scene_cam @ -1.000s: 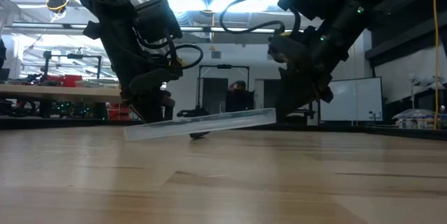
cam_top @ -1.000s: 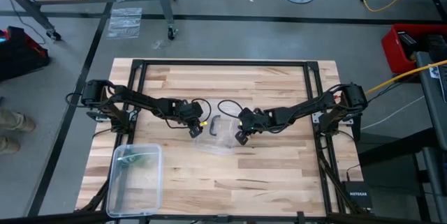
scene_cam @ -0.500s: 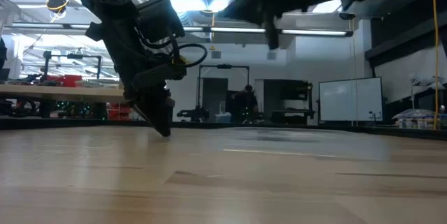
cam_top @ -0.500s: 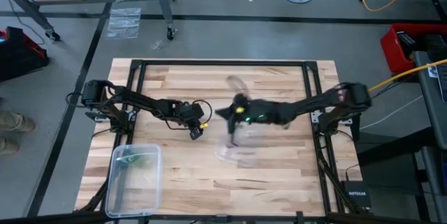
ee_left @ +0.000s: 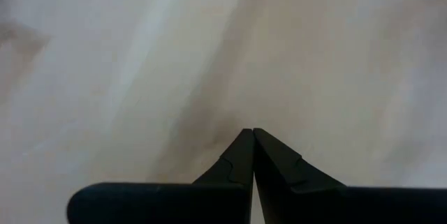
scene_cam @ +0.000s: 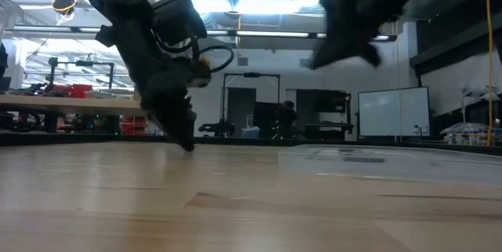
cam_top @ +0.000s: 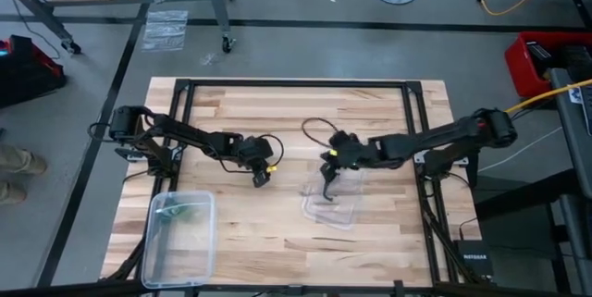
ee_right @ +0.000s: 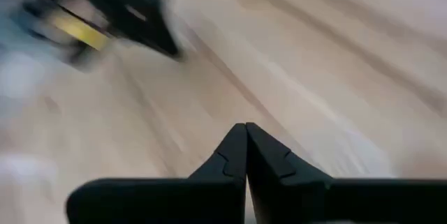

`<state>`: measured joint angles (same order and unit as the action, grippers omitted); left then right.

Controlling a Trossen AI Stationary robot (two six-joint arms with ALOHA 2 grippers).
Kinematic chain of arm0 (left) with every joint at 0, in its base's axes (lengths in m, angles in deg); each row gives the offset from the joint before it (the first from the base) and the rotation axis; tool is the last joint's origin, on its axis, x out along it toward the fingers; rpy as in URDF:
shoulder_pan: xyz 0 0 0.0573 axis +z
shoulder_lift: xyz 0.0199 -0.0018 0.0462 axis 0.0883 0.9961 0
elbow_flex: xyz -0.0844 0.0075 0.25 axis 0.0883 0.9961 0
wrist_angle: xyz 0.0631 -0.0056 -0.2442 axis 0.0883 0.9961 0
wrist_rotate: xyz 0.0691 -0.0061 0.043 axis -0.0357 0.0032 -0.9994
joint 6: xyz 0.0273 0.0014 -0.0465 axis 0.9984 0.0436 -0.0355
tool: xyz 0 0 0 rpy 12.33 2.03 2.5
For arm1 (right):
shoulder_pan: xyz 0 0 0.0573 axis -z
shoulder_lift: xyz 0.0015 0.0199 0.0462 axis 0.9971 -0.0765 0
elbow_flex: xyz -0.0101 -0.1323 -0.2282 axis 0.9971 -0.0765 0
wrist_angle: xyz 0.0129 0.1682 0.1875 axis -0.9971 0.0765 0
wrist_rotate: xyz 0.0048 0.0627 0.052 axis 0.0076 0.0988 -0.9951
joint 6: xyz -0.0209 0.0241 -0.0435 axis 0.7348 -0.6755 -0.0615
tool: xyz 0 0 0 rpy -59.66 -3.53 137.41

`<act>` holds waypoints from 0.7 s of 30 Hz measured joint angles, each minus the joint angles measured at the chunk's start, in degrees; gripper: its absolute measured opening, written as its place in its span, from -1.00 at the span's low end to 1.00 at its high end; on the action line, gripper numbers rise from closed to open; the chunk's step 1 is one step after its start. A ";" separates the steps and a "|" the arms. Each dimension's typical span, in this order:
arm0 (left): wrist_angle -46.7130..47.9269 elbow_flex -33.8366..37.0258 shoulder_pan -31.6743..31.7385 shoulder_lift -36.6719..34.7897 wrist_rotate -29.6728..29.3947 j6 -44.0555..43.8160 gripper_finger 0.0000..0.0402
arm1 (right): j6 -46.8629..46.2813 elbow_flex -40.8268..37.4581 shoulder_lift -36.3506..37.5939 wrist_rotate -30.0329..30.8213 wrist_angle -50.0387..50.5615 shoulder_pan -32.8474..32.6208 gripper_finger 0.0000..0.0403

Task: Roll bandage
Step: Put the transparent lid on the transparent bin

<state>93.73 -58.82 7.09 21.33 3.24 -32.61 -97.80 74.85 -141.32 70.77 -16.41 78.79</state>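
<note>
The bandage (cam_top: 191, 210) shows as a bit of green inside the clear plastic box (cam_top: 155, 246) at the table's near left corner. My left gripper (cam_top: 261, 179) is shut with nothing in it. It points steeply down left of the table's middle, its tips (scene_cam: 187, 145) low at the wood. My right gripper (cam_top: 328, 169) is also shut with nothing in it. It hangs well above the table (scene_cam: 345, 24), over the far edge of a clear flat plastic piece (cam_top: 333, 209). In the right wrist view my right gripper (ee_right: 244, 128) faces bare wood.
The clear flat plastic piece lies flat on the wood right of the middle, with a small dark curved part (cam_top: 326, 191) at its far left. Black frame rails (cam_top: 296, 84) run along the table's edges. Bare wood lies between the two grippers.
The clear flat piece was propped off the table between my two grippers. It has dropped and now lies flat, farther toward the right and near edges. My right gripper swung up and away fast, then toward the right edge. Both grippers stayed shut.
</note>
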 joint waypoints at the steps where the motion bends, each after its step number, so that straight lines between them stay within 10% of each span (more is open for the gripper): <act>1: -1.56 0.01 -0.03 0.00 1.19 0.48 -0.99 | -2.46 -0.04 0.54 0.63 3.90 -0.90 -0.97; 21: -13.59 -0.09 -1.26 1.90 4.37 2.51 -0.99 | -48.78 -0.65 3.64 5.19 42.25 -28.76 -0.97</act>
<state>80.14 -58.91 5.83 23.23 7.62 -30.10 -146.59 74.20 -137.68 75.96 25.84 50.03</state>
